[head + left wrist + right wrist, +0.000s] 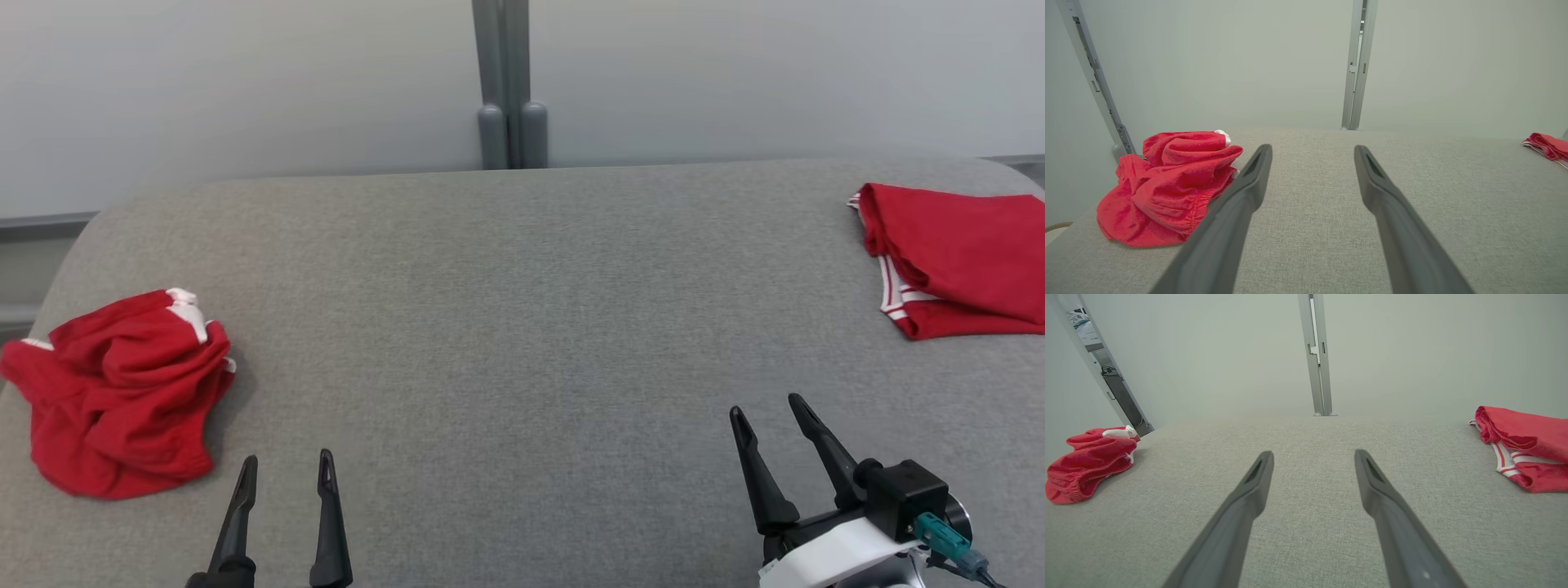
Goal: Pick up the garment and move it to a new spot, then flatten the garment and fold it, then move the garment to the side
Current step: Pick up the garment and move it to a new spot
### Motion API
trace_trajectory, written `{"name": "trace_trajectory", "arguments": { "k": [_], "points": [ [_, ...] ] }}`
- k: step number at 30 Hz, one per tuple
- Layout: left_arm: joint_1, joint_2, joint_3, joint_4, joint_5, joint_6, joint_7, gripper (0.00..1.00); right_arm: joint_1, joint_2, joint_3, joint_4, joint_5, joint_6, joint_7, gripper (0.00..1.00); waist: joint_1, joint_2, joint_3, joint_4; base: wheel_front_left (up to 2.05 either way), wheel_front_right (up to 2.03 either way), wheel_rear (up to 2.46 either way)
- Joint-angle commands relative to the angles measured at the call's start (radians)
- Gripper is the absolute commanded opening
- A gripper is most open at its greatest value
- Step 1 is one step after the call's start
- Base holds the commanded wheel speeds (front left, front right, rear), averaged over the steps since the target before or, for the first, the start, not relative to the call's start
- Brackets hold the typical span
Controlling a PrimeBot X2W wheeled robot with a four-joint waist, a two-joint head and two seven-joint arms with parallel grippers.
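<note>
1. Work surface: grey fabric-covered table (522, 310) with rounded far corners. A pale wall stands behind it, with a grey upright post (508, 82) at 12 o'clock.
2. Crumpled red garment (122, 392): lies in a loose heap at about 9 o'clock on the table, close to the left edge. A bit of white trim shows at the top of the heap. Nothing is touching it.
3. Folded red garment (955, 257): lies flat at about 2 o'clock, near the far right corner. White-and-red striped edging shows along its left side. It is well apart from the heap.
4. Left gripper (287, 457): at 7 o'clock in the head view, fingers pointing toward 12. Fingers are spread wide with only bare table between them, and nothing is held. The heap sits just beside it, toward 10 o'clock.
5. Left wrist view: the crumpled red garment (1167, 188) lies at 9 o'clock of the left finger. Cloth and finger do not touch.
6. Right gripper (767, 406): at 5 o'clock in the head view, tilted slightly toward 11. Fingers are parted and empty, above open table.
7. Right wrist view: the heap is at 9 o'clock and the folded red garment (1527, 445) at 3 o'clock, both clear of the fingers.
</note>
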Motion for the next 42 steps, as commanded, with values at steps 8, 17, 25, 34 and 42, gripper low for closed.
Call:
{"name": "trace_trajectory", "arguments": {
  "k": [8,17,25,34,42],
  "points": [
    [0.015,0.002,0.013,-0.014,-0.025,0.039,0.000,1.00,0.005,-0.010,0.014,0.002,0.007,-0.002,-0.003,1.00,0.0000,0.0000,0.022,0.185,0.00,0.00,0.00],
    [0.013,0.002,0.000,-0.018,-0.041,0.051,0.000,1.00,0.005,-0.023,0.019,-0.002,0.006,-0.002,-0.003,1.00,0.0000,0.0000,0.031,0.285,0.00,0.00,0.00],
    [0.000,0.002,-0.014,-0.019,-0.060,0.066,0.000,1.00,-0.001,-0.043,0.024,-0.003,0.008,-0.002,-0.003,1.00,0.0000,0.0000,0.053,0.337,0.00,0.00,0.00],
    [-0.045,0.002,-0.040,-0.031,-0.087,0.096,0.000,1.00,-0.035,-0.079,0.026,-0.021,0.005,-0.002,-0.003,1.00,0.0000,0.0000,0.137,0.344,0.00,0.00,0.00],
    [-0.231,0.001,-0.066,0.021,-0.143,0.132,0.000,1.00,-0.086,-0.167,0.019,-0.051,-0.006,-0.002,-0.003,1.00,0.0000,0.0000,0.306,0.350,0.00,0.00,0.00]
  ]
}}
